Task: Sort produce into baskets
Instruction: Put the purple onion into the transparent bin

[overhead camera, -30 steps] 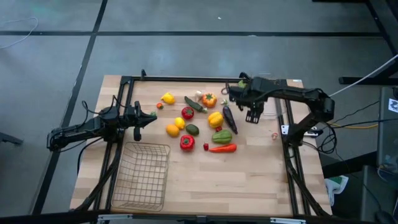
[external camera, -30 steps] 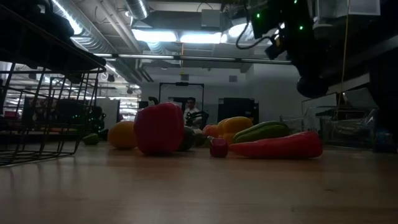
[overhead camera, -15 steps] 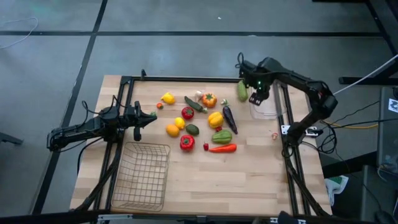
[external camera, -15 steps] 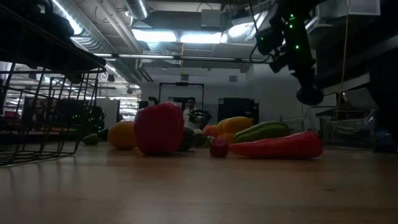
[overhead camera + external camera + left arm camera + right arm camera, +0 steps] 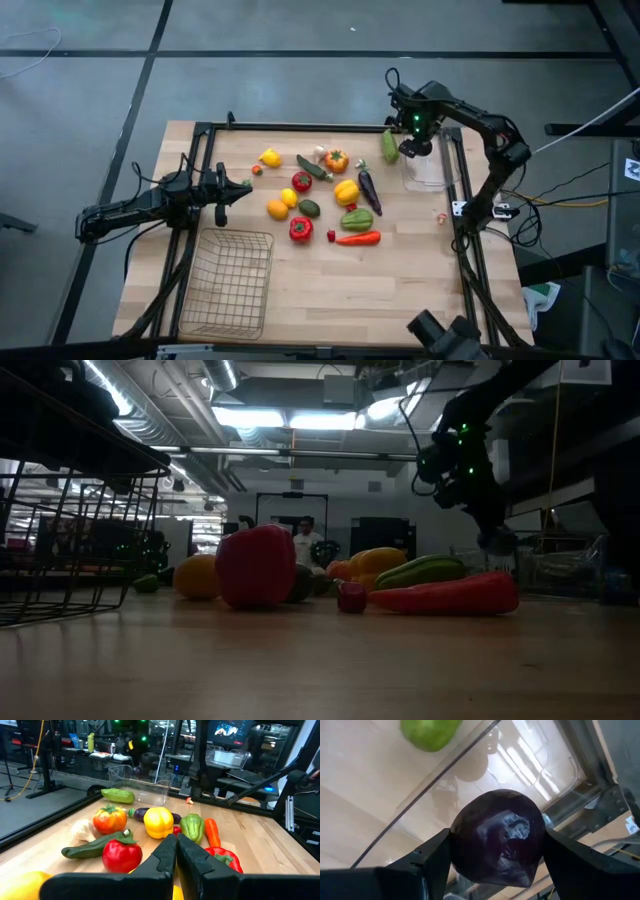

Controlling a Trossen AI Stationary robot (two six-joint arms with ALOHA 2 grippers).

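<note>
Over the clear plastic bin (image 5: 430,172) at the table's far right, my right gripper (image 5: 409,150) is shut on a dark purple eggplant (image 5: 497,837), seen in the low view as a dark ball (image 5: 497,541). A green vegetable (image 5: 389,146) lies just outside the bin's left wall. The other produce (image 5: 325,195) lies loose in the table's middle: peppers, lemons, a cucumber, a second eggplant (image 5: 370,190), a carrot. The wire-mesh basket (image 5: 232,283) stands near left. My left gripper (image 5: 176,852) is shut on nothing, level at the table's left edge. My right gripper pinches the eggplant across its rounded body (image 5: 465,840) between its two fingers (image 5: 427,862), one on each side. The fingers point steeply down from above. The eggplant is lifted clear and hangs over the bin's floor (image 5: 520,765).
Black frame rails (image 5: 462,200) run along the table's right and left edges, close to the bin. Bare wood lies near the front edge (image 5: 370,290). A small pink piece (image 5: 441,216) sits near the right rail.
My right gripper has carried the eggplant toward the table's far edge, from beside the produce to above the clear bin, sinking a little and rolling about its own axis. Its hold has not changed.
</note>
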